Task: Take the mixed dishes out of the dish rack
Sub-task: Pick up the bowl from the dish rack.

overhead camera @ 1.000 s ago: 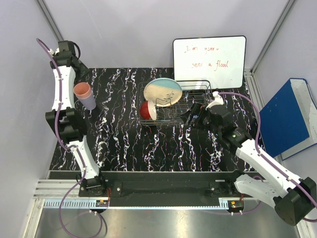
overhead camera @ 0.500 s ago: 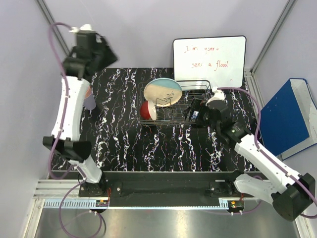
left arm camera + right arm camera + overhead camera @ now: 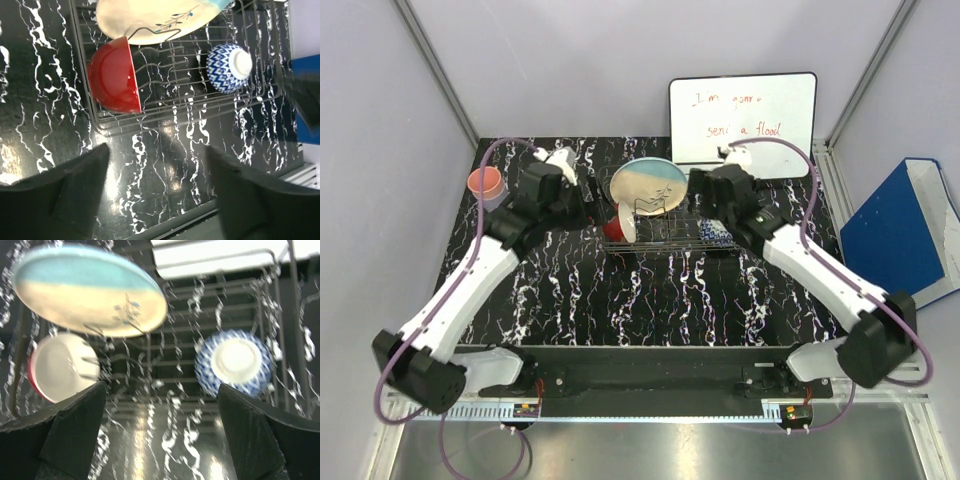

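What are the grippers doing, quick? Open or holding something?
Left gripper: open, holding nothing.
Right gripper: open, holding nothing.

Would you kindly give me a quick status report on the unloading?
Left pincer and right pincer open, empty. Plate, red bowl, blue bowl in rack. Nothing blocking.

Your left arm and right arm both reach forward and bend in toward the middle. Your left gripper holds its fingers wide apart, nothing between them. Your right gripper is the same.
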Robot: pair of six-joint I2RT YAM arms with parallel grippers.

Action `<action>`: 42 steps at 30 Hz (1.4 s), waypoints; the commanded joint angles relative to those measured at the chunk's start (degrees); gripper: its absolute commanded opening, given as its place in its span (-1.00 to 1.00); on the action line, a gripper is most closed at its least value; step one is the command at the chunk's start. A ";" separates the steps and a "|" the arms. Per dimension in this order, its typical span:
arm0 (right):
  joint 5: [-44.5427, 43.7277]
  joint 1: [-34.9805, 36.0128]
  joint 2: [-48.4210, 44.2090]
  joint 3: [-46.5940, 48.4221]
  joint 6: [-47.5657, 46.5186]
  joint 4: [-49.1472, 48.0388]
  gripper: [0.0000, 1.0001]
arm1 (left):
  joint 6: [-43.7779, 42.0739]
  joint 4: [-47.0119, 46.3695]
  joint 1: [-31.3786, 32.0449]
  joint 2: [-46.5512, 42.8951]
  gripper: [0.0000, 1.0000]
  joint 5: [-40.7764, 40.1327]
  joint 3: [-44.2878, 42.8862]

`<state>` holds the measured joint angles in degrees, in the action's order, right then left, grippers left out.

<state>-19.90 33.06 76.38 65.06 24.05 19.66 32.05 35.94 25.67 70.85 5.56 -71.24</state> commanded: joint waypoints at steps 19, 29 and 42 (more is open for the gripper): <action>21.46 0.51 1.14 -1.94 2.31 -11.63 0.96 | -2.27 -0.96 7.46 6.16 0.59 -25.68 -4.36; 34.48 4.46 14.65 6.39 5.21 -18.69 0.86 | 0.99 0.88 7.46 -5.01 0.64 -30.70 1.63; 39.32 6.32 27.50 12.81 7.15 -22.73 0.79 | 0.47 2.29 7.38 -9.33 0.68 -30.17 4.79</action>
<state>16.08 38.83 102.56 73.73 30.57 1.32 32.60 39.18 33.12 62.46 -23.29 -67.35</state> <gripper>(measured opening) 0.901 0.832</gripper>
